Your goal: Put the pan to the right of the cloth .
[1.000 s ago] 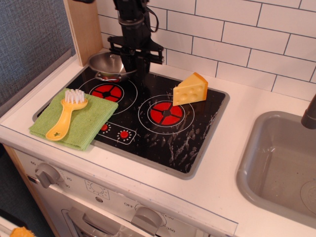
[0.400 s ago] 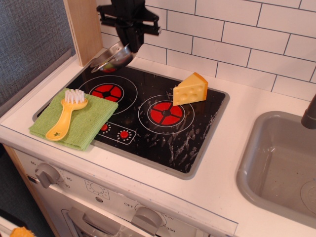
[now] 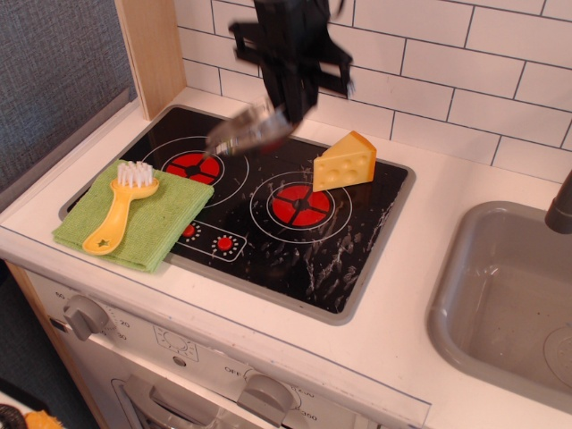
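The pan [image 3: 248, 132] is a shiny steel bowl, blurred here and tipped steeply, its rim slanting down toward the left. It hangs in the air above the far part of the black stovetop [image 3: 268, 241], over the gap between the two red burners, touching nothing below it. Its handles are too smeared to make out.

The gripper [image 3: 288, 109] is a black claw coming down from the top of the scene in front of the white tile wall. Its fingers are pinched on the pan's upper right edge, so the pan dangles below and to the left of the claw.

The cloth [image 3: 170, 214], light green and folded flat, lies at the near left corner of the stove, well apart from the pan. A yellow brush [image 3: 118, 211] with white bristles rests on it. A wedge of yellow cheese [image 3: 343, 162] stands just right of the claw, by the right burner. The grey sink [image 3: 500, 295] sits at the far right.
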`<act>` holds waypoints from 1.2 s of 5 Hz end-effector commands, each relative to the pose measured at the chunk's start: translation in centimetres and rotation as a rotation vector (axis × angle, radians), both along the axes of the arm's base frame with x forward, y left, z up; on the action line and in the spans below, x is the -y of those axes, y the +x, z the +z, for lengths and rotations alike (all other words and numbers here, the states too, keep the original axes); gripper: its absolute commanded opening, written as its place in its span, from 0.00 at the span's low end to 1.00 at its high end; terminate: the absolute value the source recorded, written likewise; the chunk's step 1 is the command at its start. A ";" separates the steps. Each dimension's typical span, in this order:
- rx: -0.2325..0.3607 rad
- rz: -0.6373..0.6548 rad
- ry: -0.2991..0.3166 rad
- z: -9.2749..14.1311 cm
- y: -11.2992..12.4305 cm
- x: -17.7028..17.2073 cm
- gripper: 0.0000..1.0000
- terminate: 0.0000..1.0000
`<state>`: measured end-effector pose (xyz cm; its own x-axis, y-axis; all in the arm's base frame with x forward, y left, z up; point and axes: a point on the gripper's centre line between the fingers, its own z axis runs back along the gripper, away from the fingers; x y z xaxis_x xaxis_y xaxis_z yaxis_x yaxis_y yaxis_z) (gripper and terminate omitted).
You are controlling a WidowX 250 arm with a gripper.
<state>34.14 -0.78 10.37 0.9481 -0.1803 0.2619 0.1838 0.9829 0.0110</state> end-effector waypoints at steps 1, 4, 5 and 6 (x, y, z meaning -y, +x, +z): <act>0.073 -0.142 0.085 1.1 -3.8 4.7 0.00 0.00; -0.114 -0.175 0.093 -4.5 -6.1 4.9 0.00 0.00; -0.127 -0.185 0.100 -5.0 -6.2 4.8 0.00 0.00; -0.102 -0.237 0.116 -4.3 -6.2 5.1 1.00 0.00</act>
<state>28.05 -6.16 4.79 0.9057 -0.4146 0.0886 0.4083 0.9092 0.0808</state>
